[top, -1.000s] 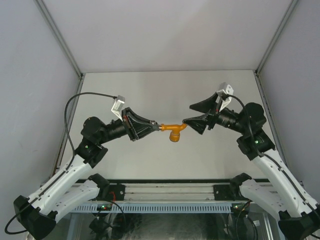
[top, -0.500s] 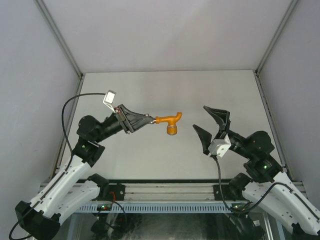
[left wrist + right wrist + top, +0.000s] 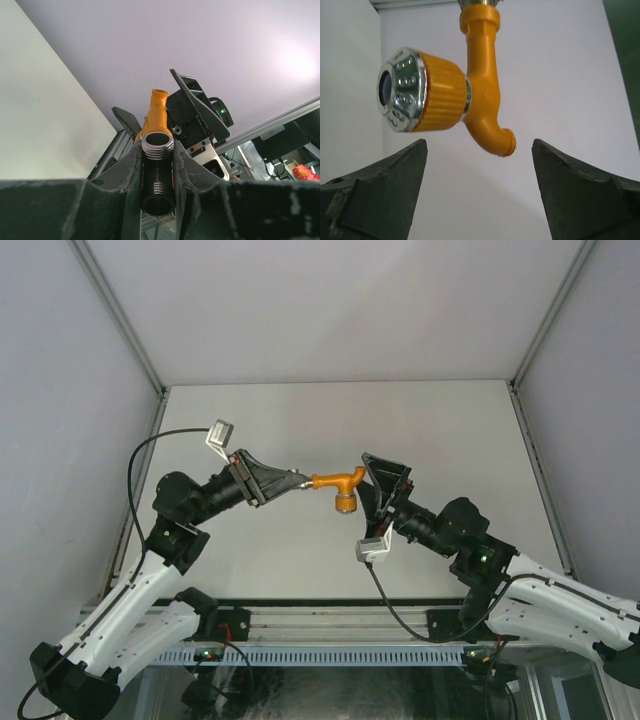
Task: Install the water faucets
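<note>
Left end effector (image 3: pixel 293 480) clamps threaded metal fitting (image 3: pixel 157 144), holding orange tap (image 3: pixel 470 95) aloft, presumably so spread, empty right end effector (image 3: pixel 479 150) can turn it.

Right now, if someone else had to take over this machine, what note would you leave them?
Left claw: shut on a metal fitting, held in the air.
Right claw: open, straddling the orange tap without touching it.
Tap: in the air between the two arms, its straight end meeting the fitting.
Done: tap and fitting are brought together; how far it is screwed in cannot be told.
Left: probably close the right claw on the tap and turn it tight.
</note>
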Controlling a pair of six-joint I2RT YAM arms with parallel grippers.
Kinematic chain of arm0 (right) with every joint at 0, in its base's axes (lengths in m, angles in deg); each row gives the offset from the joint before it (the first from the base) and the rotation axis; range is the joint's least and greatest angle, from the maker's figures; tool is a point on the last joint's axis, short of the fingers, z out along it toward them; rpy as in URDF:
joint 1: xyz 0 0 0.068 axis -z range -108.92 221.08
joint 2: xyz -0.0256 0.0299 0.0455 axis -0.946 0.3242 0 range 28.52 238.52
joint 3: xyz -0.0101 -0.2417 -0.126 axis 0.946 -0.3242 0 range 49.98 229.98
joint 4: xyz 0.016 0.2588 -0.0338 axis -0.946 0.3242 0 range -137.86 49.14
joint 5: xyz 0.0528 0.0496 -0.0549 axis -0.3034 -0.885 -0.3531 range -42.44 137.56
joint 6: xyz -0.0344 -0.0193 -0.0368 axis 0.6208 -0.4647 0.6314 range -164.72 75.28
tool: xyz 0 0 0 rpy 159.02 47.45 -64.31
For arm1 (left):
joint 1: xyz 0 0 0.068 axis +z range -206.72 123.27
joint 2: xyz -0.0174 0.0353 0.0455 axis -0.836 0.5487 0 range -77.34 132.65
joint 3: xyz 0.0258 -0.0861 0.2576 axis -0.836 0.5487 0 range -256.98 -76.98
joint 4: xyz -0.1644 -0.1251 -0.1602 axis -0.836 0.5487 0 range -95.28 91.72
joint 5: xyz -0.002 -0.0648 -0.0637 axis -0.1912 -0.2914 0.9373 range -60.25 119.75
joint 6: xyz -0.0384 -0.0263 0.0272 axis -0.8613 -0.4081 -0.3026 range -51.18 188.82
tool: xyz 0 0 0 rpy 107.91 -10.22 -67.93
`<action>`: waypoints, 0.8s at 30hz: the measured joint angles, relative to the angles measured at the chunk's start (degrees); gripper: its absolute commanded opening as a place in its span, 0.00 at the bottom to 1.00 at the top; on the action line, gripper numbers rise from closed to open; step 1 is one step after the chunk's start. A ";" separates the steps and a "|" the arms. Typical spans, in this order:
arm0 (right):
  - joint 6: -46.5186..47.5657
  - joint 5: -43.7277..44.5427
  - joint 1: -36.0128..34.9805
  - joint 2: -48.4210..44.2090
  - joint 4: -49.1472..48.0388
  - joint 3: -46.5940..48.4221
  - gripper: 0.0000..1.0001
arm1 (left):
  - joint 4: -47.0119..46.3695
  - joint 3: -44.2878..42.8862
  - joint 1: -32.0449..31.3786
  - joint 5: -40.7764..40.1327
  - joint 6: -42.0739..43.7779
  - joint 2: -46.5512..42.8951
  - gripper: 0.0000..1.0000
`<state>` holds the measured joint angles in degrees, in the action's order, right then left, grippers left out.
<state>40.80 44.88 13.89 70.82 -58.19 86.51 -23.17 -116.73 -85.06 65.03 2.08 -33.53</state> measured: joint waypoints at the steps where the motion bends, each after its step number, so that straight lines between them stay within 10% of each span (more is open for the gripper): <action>1: 0.90 0.07 -0.42 0.55 -1.07 -0.02 0.84 | 0.00 0.00 0.00 -0.09 -0.26 0.00 0.00; 21: 1.55 -3.50 -2.99 2.69 -5.18 0.35 0.00 | -1.03 0.20 0.15 -0.22 -2.93 0.07 0.00; 24: -3.52 -5.35 -2.25 2.45 0.13 3.15 0.00 | -1.09 0.39 0.13 -0.13 -1.81 -0.28 0.00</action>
<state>37.28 39.53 11.64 73.27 -58.06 89.66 -24.26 -116.34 -84.93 64.90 0.26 -33.82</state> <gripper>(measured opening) 0.306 0.280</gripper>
